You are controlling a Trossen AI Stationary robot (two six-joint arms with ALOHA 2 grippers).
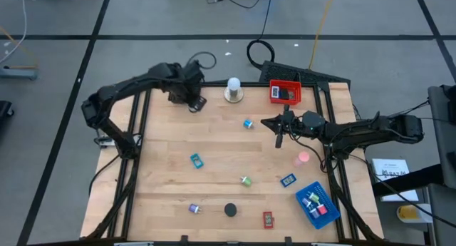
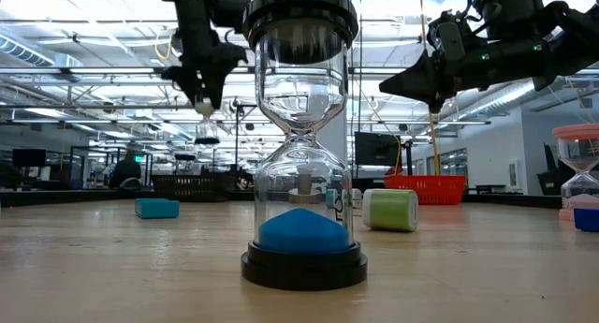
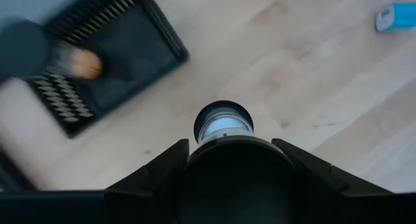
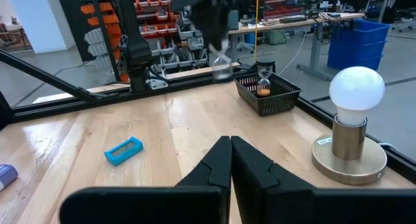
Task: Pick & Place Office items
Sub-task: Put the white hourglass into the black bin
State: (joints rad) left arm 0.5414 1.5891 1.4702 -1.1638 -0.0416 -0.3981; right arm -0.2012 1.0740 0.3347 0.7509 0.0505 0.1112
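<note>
Front of table: a blue-sand timer (image 2: pixel 301 173) is standing upright near the front edge. A purple piece (image 1: pixel 194 208) and a small red rectangle (image 1: pixel 268 219) are lying well apart to either side of it. None of them is being touched.

Blue tray (image 1: pixel 328 214): it is sitting at the front right corner with several small items already in it, so I am reading it as one of the drop-off places.

Middle of table: a green cylinder (image 2: pixel 391 209) is lying on its side. A blue rectangle (image 1: pixel 196 160) and a pink timer (image 1: pixel 303 158) are waiting on bare wood, each apart from the others.

Right gripper (image 1: pixel 279 135): I am holding it in the air above the middle right of the table. Its fingers are pressed together with nothing between them. I judge it is parked high to stay out of the left arm's way.

Left gripper (image 3: pixel 227 143): I am carrying a clear sand timer (image 3: pixel 223 122) at the far left of the table. The fingers are clamped on its body, and it is hanging upright below them, clear of the wood.

Black tray (image 3: pixel 117 62): it is lying just beside the carried timer, which is over wood, not over the tray. An orange-sand timer (image 4: pixel 263 81) is already standing inside, so I judge this tray is where mine is going.

Far edge: the white knob (image 1: pixel 234 85) on its round base and the red tray (image 1: pixel 285 84) are standing untouched.
</note>
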